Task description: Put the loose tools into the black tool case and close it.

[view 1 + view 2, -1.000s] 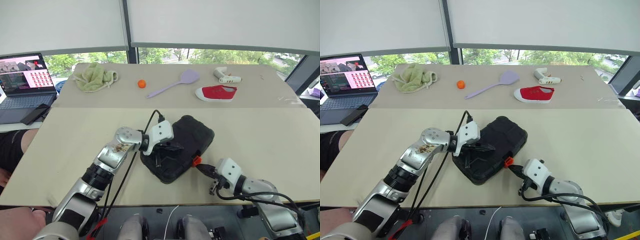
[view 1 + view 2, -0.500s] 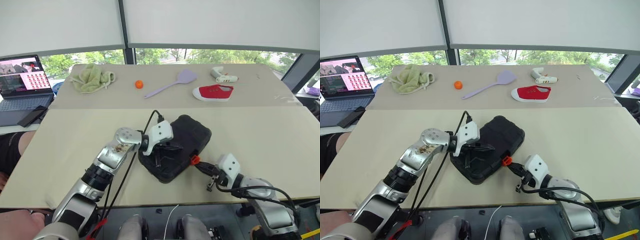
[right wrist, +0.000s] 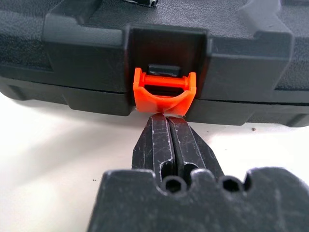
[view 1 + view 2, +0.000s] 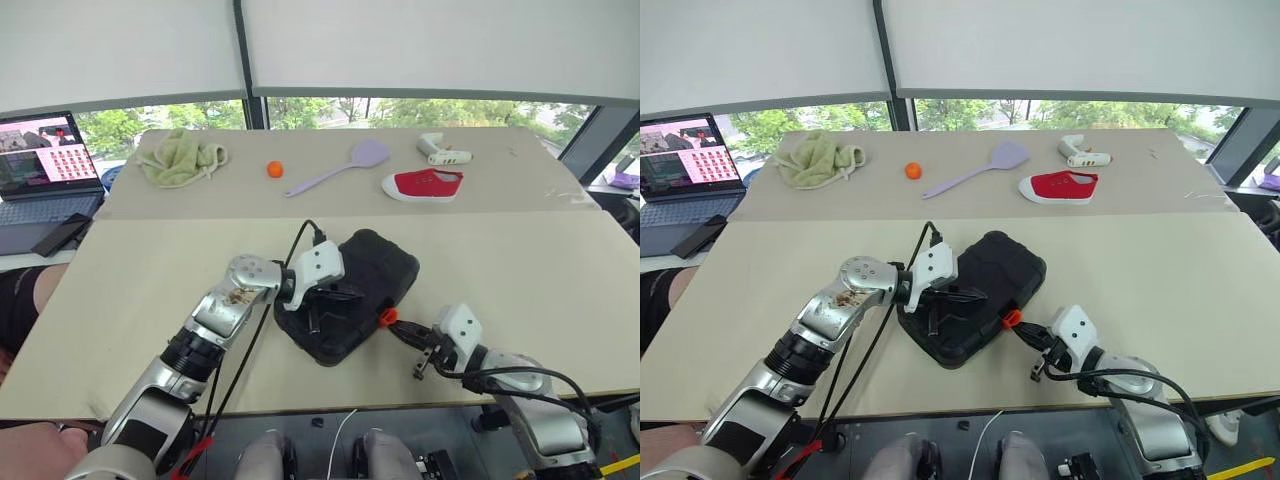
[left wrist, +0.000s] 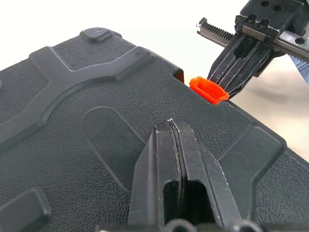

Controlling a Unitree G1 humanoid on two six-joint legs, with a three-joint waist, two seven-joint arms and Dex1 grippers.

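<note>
The black tool case (image 4: pixel 388 262) lies with its lid down on the near table, its orange latch (image 4: pixel 384 318) facing my right arm. My left gripper (image 4: pixel 345 297) is shut and its tips (image 5: pixel 170 123) rest on the textured lid (image 5: pixel 72 111). My right gripper (image 3: pixel 166 119) is shut, with its tips touching the lower edge of the orange latch (image 3: pixel 164 92); it also shows in the left wrist view, right gripper (image 5: pixel 231 72), beside the latch (image 5: pixel 208 90). The loose tools are out of view.
On the far table lie a green cloth (image 4: pixel 180 157), an orange ball (image 4: pixel 274 169), a lilac spatula (image 4: pixel 345 165), a red shoe (image 4: pixel 425 184) and a white tool (image 4: pixel 443 151). A laptop (image 4: pixel 45 160) stands at far left.
My right wrist has rolled a little while its tips stay at the orange latch. The left gripper has kept still on the lid. The whole view has shifted slightly.
</note>
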